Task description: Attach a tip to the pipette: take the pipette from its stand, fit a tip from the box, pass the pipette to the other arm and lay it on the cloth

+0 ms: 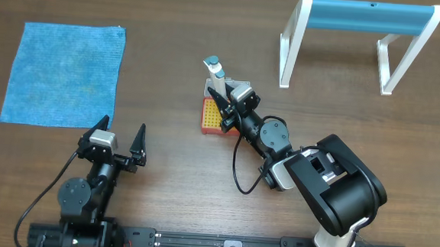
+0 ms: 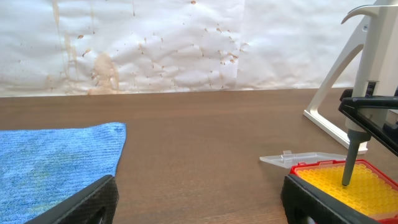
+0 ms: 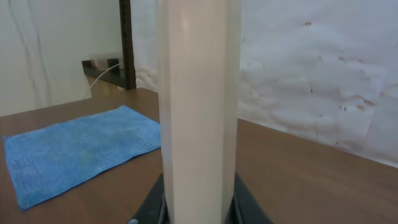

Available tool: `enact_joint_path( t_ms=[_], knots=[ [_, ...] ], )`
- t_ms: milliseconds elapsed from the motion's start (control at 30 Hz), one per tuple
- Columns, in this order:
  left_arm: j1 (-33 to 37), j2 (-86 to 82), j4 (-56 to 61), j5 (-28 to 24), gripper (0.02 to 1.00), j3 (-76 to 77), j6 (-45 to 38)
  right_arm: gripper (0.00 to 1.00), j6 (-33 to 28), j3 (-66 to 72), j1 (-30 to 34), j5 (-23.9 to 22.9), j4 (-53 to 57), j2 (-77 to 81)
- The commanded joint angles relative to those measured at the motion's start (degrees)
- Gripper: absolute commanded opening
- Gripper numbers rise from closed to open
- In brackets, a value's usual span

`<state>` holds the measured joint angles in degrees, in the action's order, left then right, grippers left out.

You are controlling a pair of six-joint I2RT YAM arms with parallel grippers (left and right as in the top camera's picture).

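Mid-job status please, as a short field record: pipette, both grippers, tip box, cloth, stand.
pipette: upright, nose down among the tips
right gripper: shut on the pipette, above the tip box
left gripper: open, holding nothing, on the arm-base side of the cloth
tip box: open, clear lid lying beside it
tip fitted: cannot tell
cloth: flat, nothing on it
stand: no pipette on it

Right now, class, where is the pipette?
In the top view the pipette stands upright near the table's middle, held in the right gripper, its lower end at the red tip box, well right of the blue cloth.
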<state>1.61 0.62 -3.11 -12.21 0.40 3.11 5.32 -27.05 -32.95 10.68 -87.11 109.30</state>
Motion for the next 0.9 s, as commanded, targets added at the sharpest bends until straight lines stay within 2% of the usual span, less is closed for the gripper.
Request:
enact_joint_path(
  t_ms=[33, 267, 733, 800, 900],
  knots=[
    [-0.13, -0.42, -0.42, -0.04, 0.847, -0.09, -0.13, 0.080, 0.63, 3.37, 0.24, 0.52, 3.32, 3.98],
    [-0.13, -0.42, -0.42, -0.04, 0.847, -0.09, -0.13, 0.080, 0.66, 2.03, 0.31, 0.57, 3.21, 2.25],
    [-0.13, -0.42, -0.42, -0.02, 0.847, -0.09, -0.13, 0.080, 0.66, -2.40, 1.70, 0.59, 3.41, -14.25],
    [-0.13, -0.42, -0.42, -0.04, 0.847, -0.09, -0.13, 0.080, 0.66, -2.43, 1.68, 2.10, 3.48, -15.93],
    [-0.13, -0.42, -0.42, -0.04, 0.849, -0.09, -0.13, 0.080, 0.68, -2.47, 1.64, 8.72, 4.22, -19.26]
  ],
)
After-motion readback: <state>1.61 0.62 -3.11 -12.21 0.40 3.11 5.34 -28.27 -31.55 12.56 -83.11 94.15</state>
